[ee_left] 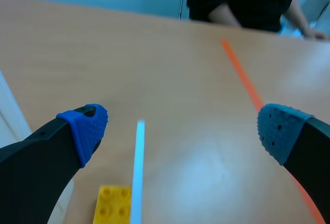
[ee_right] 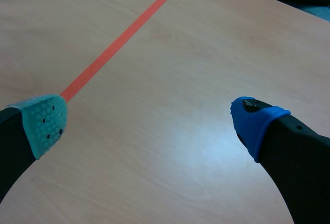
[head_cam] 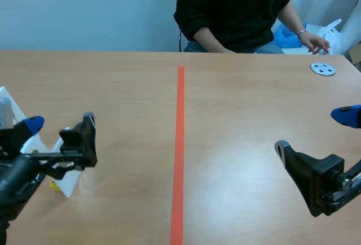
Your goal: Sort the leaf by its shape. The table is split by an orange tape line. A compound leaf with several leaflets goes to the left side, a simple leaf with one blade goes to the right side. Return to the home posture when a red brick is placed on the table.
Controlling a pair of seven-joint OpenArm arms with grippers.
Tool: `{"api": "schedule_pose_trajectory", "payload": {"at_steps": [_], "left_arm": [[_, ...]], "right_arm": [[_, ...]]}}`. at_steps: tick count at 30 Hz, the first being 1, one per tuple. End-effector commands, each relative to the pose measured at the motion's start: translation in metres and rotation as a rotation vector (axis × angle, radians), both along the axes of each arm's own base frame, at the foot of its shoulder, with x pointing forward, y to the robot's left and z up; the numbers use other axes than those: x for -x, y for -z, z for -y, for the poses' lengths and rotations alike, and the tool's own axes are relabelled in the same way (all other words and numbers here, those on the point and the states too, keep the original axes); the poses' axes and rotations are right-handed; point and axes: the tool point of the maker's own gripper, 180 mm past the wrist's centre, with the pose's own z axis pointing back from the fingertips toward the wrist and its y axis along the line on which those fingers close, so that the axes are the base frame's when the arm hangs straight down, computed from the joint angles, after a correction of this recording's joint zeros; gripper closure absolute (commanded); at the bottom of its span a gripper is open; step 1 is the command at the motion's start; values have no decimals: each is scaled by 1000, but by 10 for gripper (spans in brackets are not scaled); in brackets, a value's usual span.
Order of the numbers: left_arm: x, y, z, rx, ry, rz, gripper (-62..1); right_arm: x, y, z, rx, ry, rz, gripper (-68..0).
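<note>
No leaf shows in any view, and no red brick either. My left gripper (head_cam: 59, 129) hangs open low at the table's left, its blue pads (ee_left: 85, 128) wide apart with nothing between them (ee_left: 180, 131). At the right, my right gripper (head_cam: 313, 129) is also open over bare wood (ee_right: 149, 126), nothing held. The orange tape line (head_cam: 179, 149) runs down the middle of the table (head_cam: 242, 115), between the two grippers.
A white stand (head_cam: 65, 171) with a yellow brick (ee_left: 111, 206) at its foot sits under my left gripper. A person sits across the table, one hand (head_cam: 315, 43) resting near a small grey disc (head_cam: 322, 69) at the far right.
</note>
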Motion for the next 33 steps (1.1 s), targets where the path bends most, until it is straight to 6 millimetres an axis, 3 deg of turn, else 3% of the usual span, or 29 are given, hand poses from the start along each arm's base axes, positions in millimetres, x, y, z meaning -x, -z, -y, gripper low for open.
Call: {"api": "schedule_pose_trajectory", "payload": {"at_steps": [1, 8, 15, 22, 28, 33], "left_arm": [[2, -23, 3, -10, 14, 55, -623], [18, -81, 41, -54, 217, 115, -623], [56, -103, 83, -160, 500, 65, -623], [81, -84, 100, -167, 606, -45, -623], [89, -75, 119, -138, 649, -89, -623], [90, -54, 121, -143, 620, -160, -623]], "right_arm": [[-4, -10, -3, -9, -10, 37, -679], [-4, -10, -3, -9, -10, 37, -679], [-4, -10, -3, -9, -10, 37, -679], [-4, -10, -3, -9, -9, 37, -679], [-5, -10, -3, -10, -10, 39, -679], [-5, -11, -3, -12, -10, 42, -679]]}}
